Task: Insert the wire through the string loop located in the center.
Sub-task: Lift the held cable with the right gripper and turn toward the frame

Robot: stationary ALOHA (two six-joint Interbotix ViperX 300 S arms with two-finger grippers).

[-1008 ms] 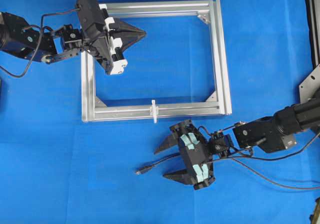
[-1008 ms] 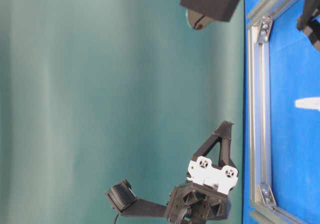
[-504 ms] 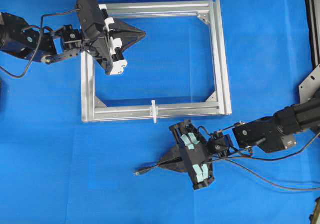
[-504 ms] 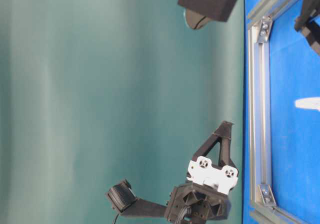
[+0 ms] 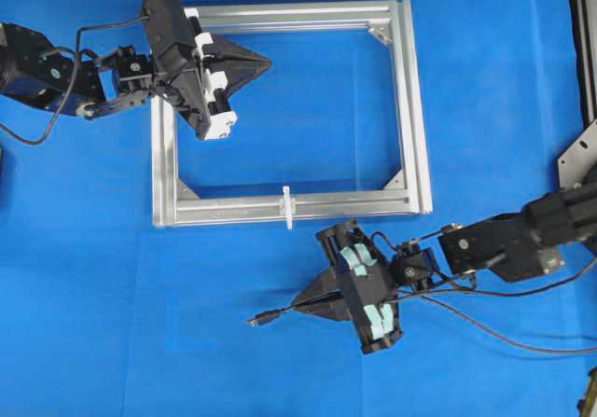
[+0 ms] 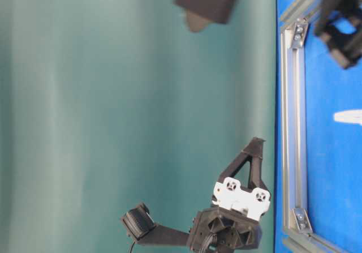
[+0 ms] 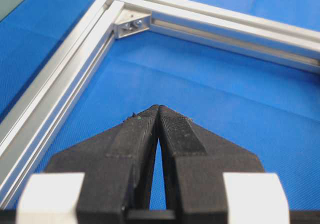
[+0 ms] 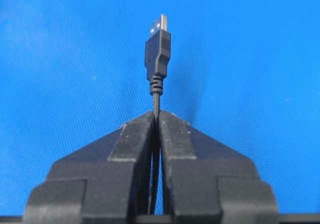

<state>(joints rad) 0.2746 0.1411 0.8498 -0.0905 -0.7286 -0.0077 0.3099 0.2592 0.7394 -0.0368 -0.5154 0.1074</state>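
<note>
Overhead exterior: right gripper [image 5: 300, 298] clamps the wire [image 5: 280, 313] below the aluminium frame [image 5: 413, 109], on the blue surface [image 5: 93, 296].
Its jaws are pressed together on the thin black cable just behind the plug, which sticks out past the tips toward the left of the view; the right wrist view shows the plug's metal end clear of the jaws. The string loop [image 5: 288, 206], a small white strip, crosses the frame's lower bar, up and slightly left of that gripper and apart from the plug. Left gripper [image 5: 265, 62] hangs over the frame's upper left corner, jaws together on nothing.
</note>
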